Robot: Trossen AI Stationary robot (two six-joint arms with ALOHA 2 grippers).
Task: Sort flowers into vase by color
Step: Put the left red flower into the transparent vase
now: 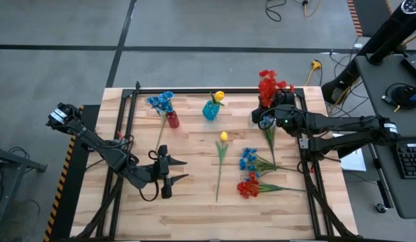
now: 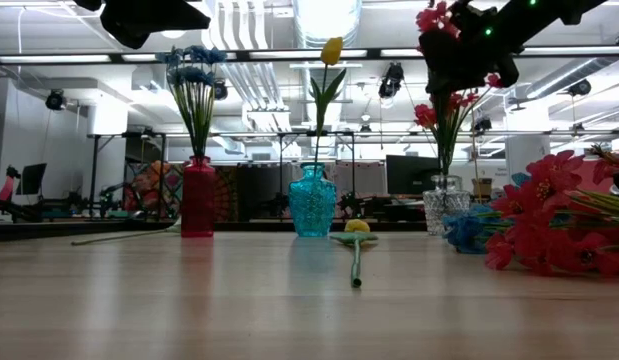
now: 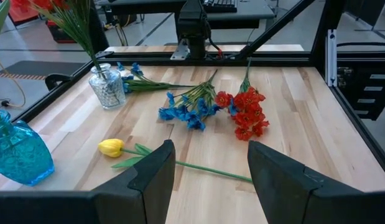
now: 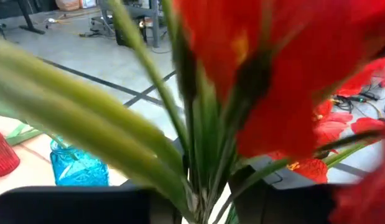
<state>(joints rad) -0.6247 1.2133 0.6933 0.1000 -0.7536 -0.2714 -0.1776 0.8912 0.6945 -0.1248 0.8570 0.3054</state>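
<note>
My right gripper point(image 1: 273, 102) point(image 2: 459, 65) is at the table's far right, above the clear glass vase point(image 2: 444, 205) point(image 3: 108, 84), shut on a red spray point(image 1: 267, 84) point(image 4: 273, 81). The red vase point(image 1: 173, 119) holds blue flowers point(image 1: 160, 102). A yellow tulip point(image 1: 219, 96) stands in the blue vase point(image 1: 210, 109). Lying flat on the table are a second yellow tulip point(image 1: 223, 136) point(image 3: 111, 147), a blue spray point(image 1: 248, 159) point(image 3: 186, 109) and another red spray point(image 1: 248, 186) point(image 3: 245, 115). My left gripper point(image 1: 173, 171) point(image 3: 211, 180) hovers open near the table's near left, pointing at them. My right gripper pinches the red spray's green stems point(image 4: 201, 186) between its two fingers, below the blooms. The spray stands about upright, blooms point(image 2: 434, 20) above the gripper, and its stems point(image 2: 447, 140) run down into the clear vase's mouth.
Black frame rails point(image 1: 127, 134) run along the table's left, right and far edges. Bare wood lies between my left gripper and the lying tulip. Another green stem point(image 1: 271, 144) lies on the table near the clear vase.
</note>
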